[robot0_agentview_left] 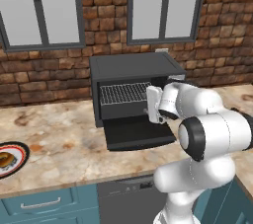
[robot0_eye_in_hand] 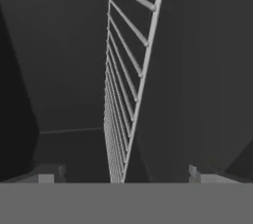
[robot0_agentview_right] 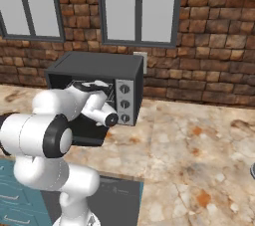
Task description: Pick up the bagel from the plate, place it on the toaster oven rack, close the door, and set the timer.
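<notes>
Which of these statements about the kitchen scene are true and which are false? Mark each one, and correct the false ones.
1. The small golden-brown bagel lies on the round white plate with the black rim. True.
2. The dark grey drop-down door of the toaster oven is shut. False: it hangs open, folded down flat over the counter.
3. The end effector grips the bagel. False: its jaws stand open and empty, at the silver wire rack.
4. The plate sits on the counter to the left of the oven in the left base view. True.
5. The oven's three round knobs are on the door. False: they sit on a panel beside the cavity.
</notes>
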Controlling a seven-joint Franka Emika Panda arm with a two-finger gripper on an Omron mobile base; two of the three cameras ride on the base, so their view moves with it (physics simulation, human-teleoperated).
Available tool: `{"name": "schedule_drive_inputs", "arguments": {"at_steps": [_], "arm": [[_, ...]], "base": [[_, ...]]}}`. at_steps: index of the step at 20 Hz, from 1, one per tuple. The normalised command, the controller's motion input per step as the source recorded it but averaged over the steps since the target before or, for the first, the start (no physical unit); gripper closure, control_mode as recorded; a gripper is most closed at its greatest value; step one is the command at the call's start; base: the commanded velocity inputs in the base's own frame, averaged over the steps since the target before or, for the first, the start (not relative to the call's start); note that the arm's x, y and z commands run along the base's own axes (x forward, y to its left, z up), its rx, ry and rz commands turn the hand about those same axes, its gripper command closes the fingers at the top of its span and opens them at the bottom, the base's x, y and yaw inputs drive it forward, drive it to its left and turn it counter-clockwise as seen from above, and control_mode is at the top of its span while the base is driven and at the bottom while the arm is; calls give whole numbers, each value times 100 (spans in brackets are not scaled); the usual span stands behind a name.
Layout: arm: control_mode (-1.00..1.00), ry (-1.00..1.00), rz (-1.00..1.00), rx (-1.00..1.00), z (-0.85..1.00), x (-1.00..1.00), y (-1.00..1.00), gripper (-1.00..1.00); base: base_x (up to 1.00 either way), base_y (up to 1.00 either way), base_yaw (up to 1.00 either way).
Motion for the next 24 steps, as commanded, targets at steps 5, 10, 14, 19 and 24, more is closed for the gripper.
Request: {"name": "schedule_drive_inputs", "arguments": {"at_steps": [5, 10, 14, 19, 24], "arm": [[-100, -5, 7, 20, -31, 39, 0, -100], [-100, -1, 1, 5, -11, 29, 0, -100], [-100, -3, 1, 0, -32, 12, -3, -100], [-100, -4, 1, 0, -39, 0, -1, -100], [-100, -8, 0, 0, -49, 0, -3, -100]], "base": [[0, 0, 0], [0, 0, 0], [0, 0, 0], [0, 0, 0], [0, 0, 0]]}}
